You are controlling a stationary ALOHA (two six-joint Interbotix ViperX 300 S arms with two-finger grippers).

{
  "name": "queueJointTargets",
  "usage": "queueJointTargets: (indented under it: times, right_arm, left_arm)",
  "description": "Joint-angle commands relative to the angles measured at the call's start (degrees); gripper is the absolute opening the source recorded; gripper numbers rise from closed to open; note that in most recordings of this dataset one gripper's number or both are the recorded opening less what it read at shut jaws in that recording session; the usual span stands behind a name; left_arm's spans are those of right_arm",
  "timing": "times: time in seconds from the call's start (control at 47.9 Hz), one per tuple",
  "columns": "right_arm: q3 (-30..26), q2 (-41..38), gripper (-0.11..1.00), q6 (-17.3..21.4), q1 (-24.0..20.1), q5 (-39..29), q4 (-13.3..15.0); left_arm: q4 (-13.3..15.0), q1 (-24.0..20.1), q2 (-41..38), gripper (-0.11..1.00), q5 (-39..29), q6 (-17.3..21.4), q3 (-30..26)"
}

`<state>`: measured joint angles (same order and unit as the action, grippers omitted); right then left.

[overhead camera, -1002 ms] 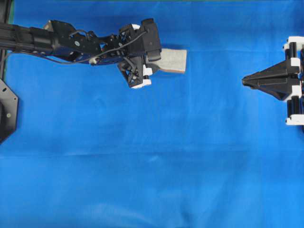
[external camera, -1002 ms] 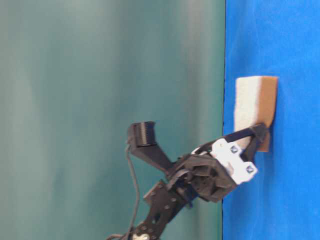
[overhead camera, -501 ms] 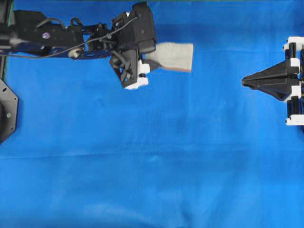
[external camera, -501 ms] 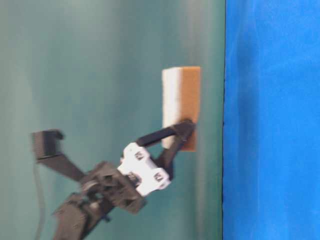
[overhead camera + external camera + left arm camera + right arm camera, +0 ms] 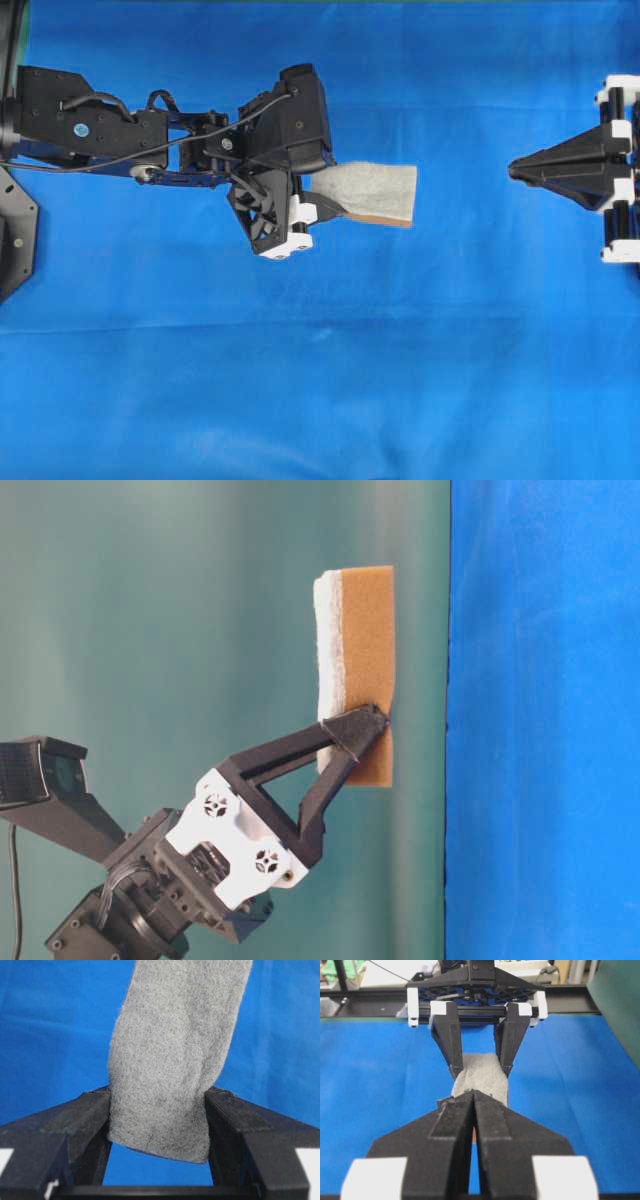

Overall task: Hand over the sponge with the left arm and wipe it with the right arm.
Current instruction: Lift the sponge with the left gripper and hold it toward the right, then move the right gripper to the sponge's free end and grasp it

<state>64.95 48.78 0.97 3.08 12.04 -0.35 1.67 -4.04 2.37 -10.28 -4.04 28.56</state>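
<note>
— While we look down from overhead, where do we find the sponge [image 5: 368, 192]?

— We see it just above the middle of the frame, held off the blue desk [image 5: 320, 380] by the left arm [image 5: 150, 135], which reaches in from the upper left. The left gripper [image 5: 325, 200] pinches one end, and the rest juts toward the right of the frame, grey speckled face up, with a thin orange edge along its lower side.

— And from table level?

— We see the sponge standing clear of the desk against the green backdrop [image 5: 150, 600], the orange layer facing us, the black fingers [image 5: 350, 735] clamped across its lower part.

— How is the grip in the left wrist view?

— We see the two fingers pressing the grey pad from both sides, squeezing it narrower there.

— The right arm [image 5: 615, 165]?

— We find it at the right edge, well apart from the sponge. Its right gripper [image 5: 514, 170] points at the sponge, fingers closed together on nothing.
</note>
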Motion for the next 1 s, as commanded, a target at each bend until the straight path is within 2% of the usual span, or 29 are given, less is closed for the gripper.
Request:
queueJointTargets:
  times: [0.0,0.271,0.438,0.48,0.647,0.689,0.73,0.981]
  right_arm:
    - [-2.02,-1.05,0.0,0.62,-0.09,0.09,-0.18]
    - [-5.62,-6.06,0.0,2.02,-2.9,-0.18,-0.09]
    - [-8.09,-10.02,0.01,2.29,-3.08,-0.18,-0.18]
    - [-8.7,-11.16,0.07,2.29,-3.08,-0.18,-0.26]
    - [-10.99,-16.26,0.56,2.29,-2.99,-0.7,-1.23]
    - [-11.43,-17.4,0.66,2.29,-3.08,-0.79,-1.32]
    - [-12.04,-18.46,0.72,2.29,-2.99,-0.79,-1.49]
    - [-14.77,-23.47,0.74,2.29,-1.85,-1.05,-2.02]
  left_arm:
    - [0.09,0.35,1.67,0.47,0.18,-0.09,-1.23]
    - [0.09,0.35,1.67,0.47,-0.09,0.0,-1.14]
    - [0.09,0.35,1.67,0.47,-0.09,0.18,-1.14]
    - [0.09,0.35,1.67,0.47,-0.09,0.18,-1.14]
    - [0.09,0.35,1.67,0.47,-0.09,0.0,-1.14]
    - [0.09,0.35,1.58,0.47,-0.09,0.0,-1.14]
    - [0.09,0.35,1.67,0.47,-0.09,0.0,-1.14]
    - [0.09,0.35,1.58,0.47,-0.09,-0.18,-1.23]
